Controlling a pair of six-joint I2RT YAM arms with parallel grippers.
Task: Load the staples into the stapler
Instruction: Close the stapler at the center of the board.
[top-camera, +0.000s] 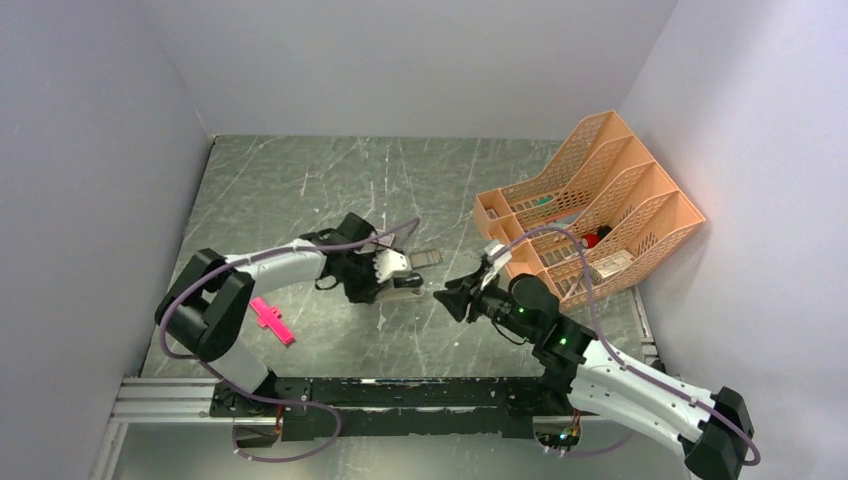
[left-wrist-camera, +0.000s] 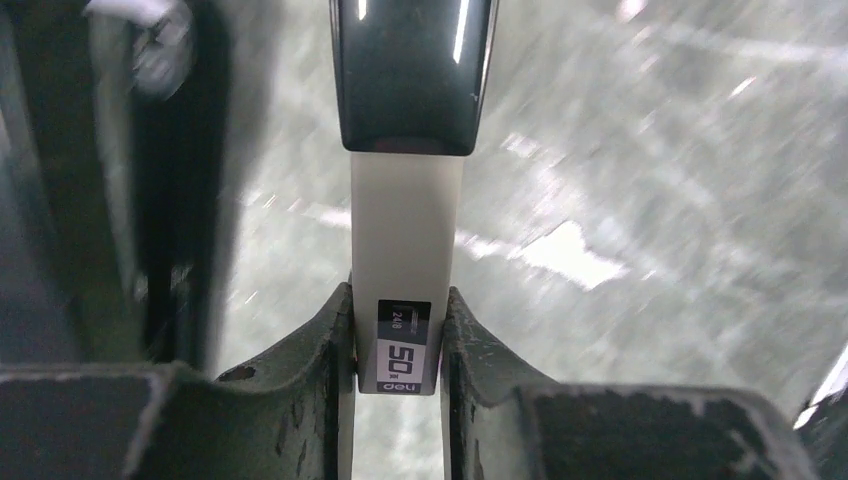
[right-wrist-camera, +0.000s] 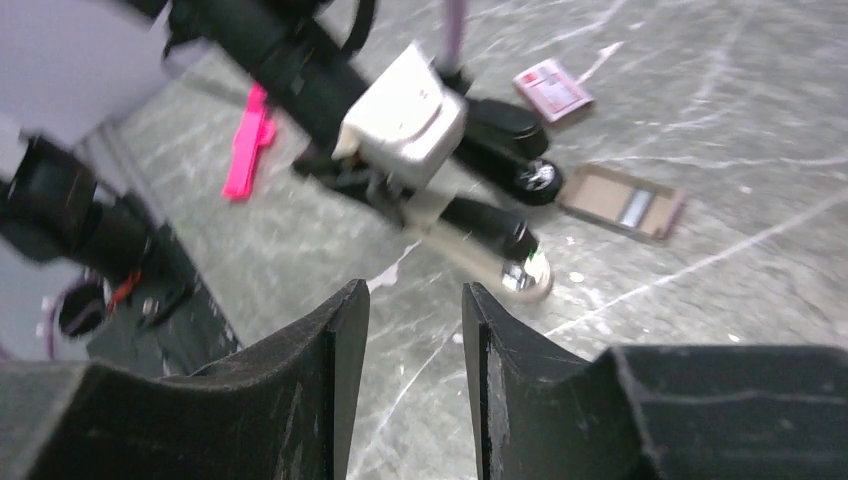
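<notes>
Robot lab cell: bare grey walls (top-camera: 400, 60) around marbled table (top-camera: 300, 180), mounting rail (top-camera: 160, 398) along table's near edge.

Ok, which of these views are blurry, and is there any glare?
Top external view: sharp and evenly lit. Left wrist view: the table is smeared by motion blur, with white glare streaks on the glossy black top of the stapler. Right wrist view: soft throughout, the pink piece blurred, only the right gripper fairly crisp.

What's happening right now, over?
Left gripper clamped on stapler. Right gripper open, empty. Staples in open tray beside stapler, nothing blocking.
</notes>
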